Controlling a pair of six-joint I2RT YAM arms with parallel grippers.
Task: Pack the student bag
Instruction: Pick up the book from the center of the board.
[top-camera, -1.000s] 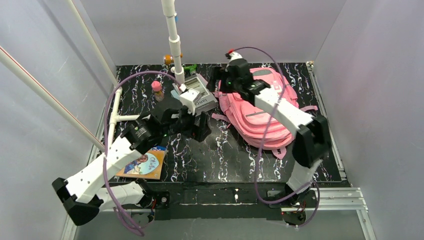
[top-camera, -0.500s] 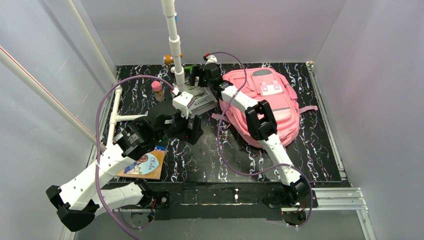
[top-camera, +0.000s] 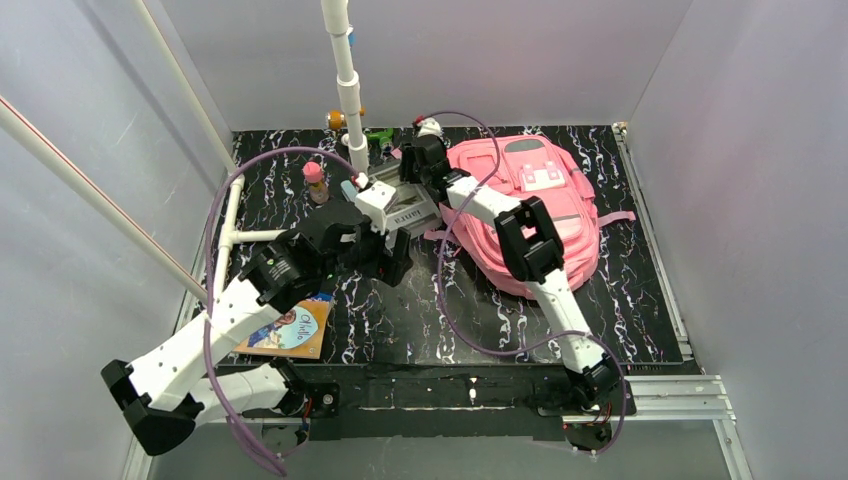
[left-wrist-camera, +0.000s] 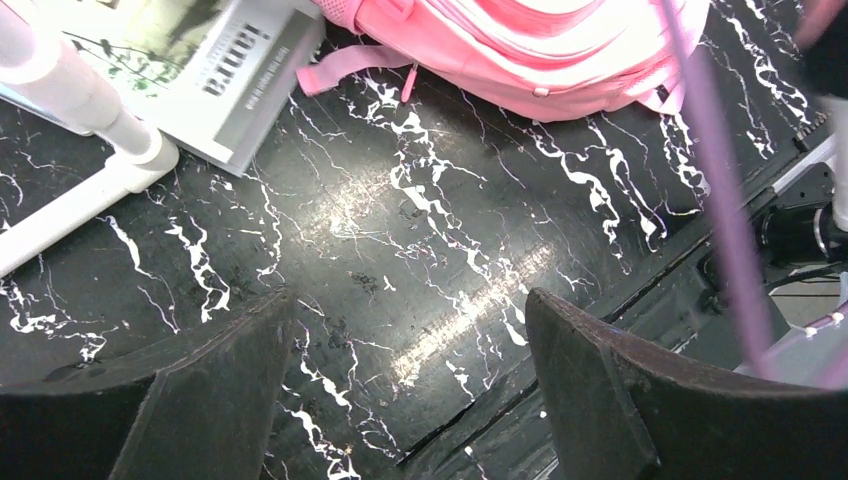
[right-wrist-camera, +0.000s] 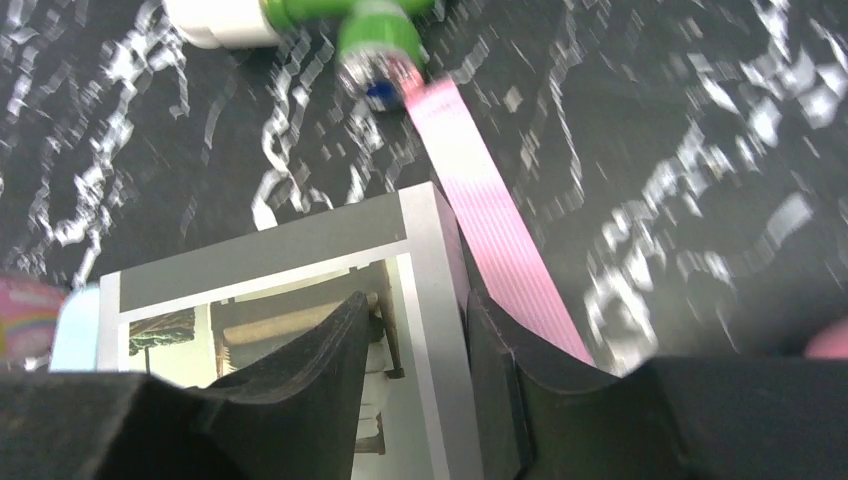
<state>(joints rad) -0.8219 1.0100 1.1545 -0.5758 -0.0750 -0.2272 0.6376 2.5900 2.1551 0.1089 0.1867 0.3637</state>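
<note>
Edge of the grey book (right-wrist-camera: 300, 250) sits between the right fingers (right-wrist-camera: 330, 380), far middle of the counter (top-camera: 450, 310); whether they pinch it yet, cannot tell. The left fingers (left-wrist-camera: 215, 390) are spread and empty. Risk: a thin edge grip slips, or the pink strap (right-wrist-camera: 480, 220) gets caught and tugs the student bag (top-camera: 570, 220). The bag lies flat at the far right, white patch up, soft and bulging.

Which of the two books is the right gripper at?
The grey book beside the student bag, its edge between the fingers; the colourful booklet lies far off.
</note>
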